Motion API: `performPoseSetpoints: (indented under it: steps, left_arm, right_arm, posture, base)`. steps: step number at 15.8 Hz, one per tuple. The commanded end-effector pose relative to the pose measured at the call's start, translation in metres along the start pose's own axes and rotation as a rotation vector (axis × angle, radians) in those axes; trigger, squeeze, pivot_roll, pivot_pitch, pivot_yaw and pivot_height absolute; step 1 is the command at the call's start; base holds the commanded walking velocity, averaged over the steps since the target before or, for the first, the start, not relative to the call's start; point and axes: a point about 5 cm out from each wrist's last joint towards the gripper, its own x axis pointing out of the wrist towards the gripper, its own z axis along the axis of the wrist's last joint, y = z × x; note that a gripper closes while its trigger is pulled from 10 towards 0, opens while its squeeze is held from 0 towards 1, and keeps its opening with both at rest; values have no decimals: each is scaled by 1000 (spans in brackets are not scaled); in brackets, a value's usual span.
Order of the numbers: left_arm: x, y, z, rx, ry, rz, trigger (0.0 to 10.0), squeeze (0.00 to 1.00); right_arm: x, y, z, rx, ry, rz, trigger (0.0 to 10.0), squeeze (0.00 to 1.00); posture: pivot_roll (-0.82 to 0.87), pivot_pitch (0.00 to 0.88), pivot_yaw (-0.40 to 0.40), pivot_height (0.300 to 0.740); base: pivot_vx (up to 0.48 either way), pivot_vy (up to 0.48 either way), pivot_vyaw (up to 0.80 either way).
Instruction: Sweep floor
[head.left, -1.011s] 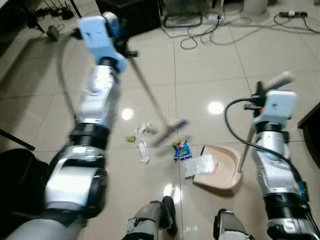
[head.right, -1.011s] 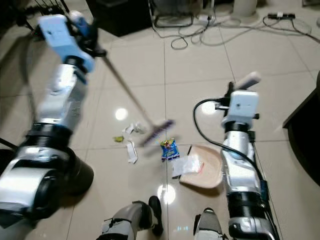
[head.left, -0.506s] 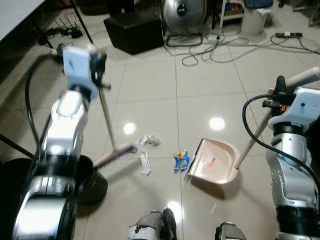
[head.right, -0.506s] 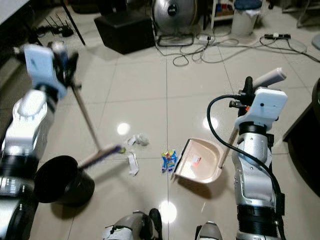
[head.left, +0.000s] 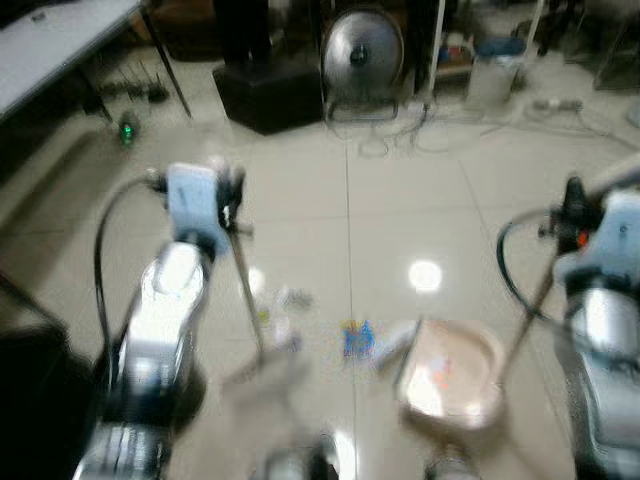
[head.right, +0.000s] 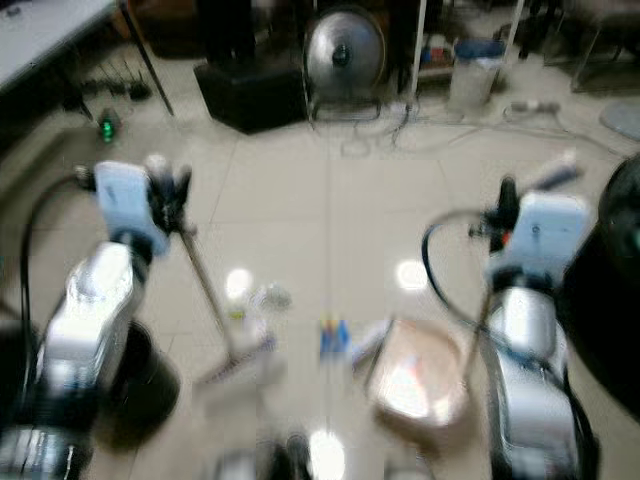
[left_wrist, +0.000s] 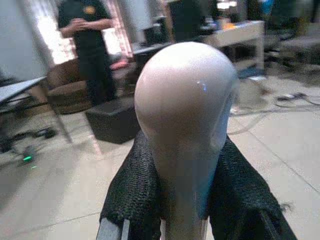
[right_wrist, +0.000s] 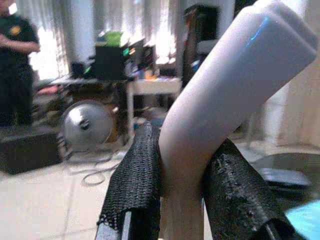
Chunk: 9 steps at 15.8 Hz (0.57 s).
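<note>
Two tools are held, one per arm; head views blurred w/ motion. Left hand (left_wrist: 182, 220) is pinching the broom handle (left_wrist: 185, 125) near its rounded pale top, black fingers (left_wrist: 132, 200) pressed against both sides of it. In the head view the broom shaft (head.left: 245, 290) slants down from that hand to the broom head (head.right: 235, 368) on the tiled floor (head.left: 300, 200), in front of the left arm.

Right hand (right_wrist: 182, 220) is clamped on the dustpan handle (right_wrist: 225, 90), fingers (right_wrist: 137, 185) tight on either side just below the bend of its angled pale grip. The dustpan (head.left: 450, 375) sits on the floor ahead of the right arm, its thin rod rising to that hand; some pale litter seems to lie just outside the pan's mouth, too blurred to tell more.

Between broom head and dustpan: a blue-yellow wrapper (head.left: 358, 338) just beside the pan's mouth, and white paper scraps (head.left: 280, 300) nearer the broom shaft.

Farther back: a round metal fan (head.left: 362, 45), a black box (head.left: 265, 85) next to it, cables (head.left: 400, 135) on the floor, a bin (head.right: 470, 65). A worktop (head.left: 60, 40) edge at far left. A person in dark clothes (left_wrist: 90, 45) stands in the background, seen in both wrist views.
</note>
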Motion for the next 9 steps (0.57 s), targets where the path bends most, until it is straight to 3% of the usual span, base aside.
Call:
performPoseSetpoints:
  steps: [1,4,9]
  left_arm:
    - [4,-4,19,53,-65,-8,10000,0]
    - [1,-15,20,64,-51,-21,10000,0]
    - [1,-26,35,99,-119,-68,10000,0]
  right_arm:
    - [-6,-4,4,-3,-9,-32,10000,0]
    - [-13,-3,-1,5,61,-54,10000,0]
    - [-11,12,8,49,55,8,10000,0]
  posture:
    - [-65,31,150,740]
    - [-61,32,146,740]
    - [-73,38,164,740]
  base:
    - [0,0,0]
    - [0,0,0]
    - [0,0,0]
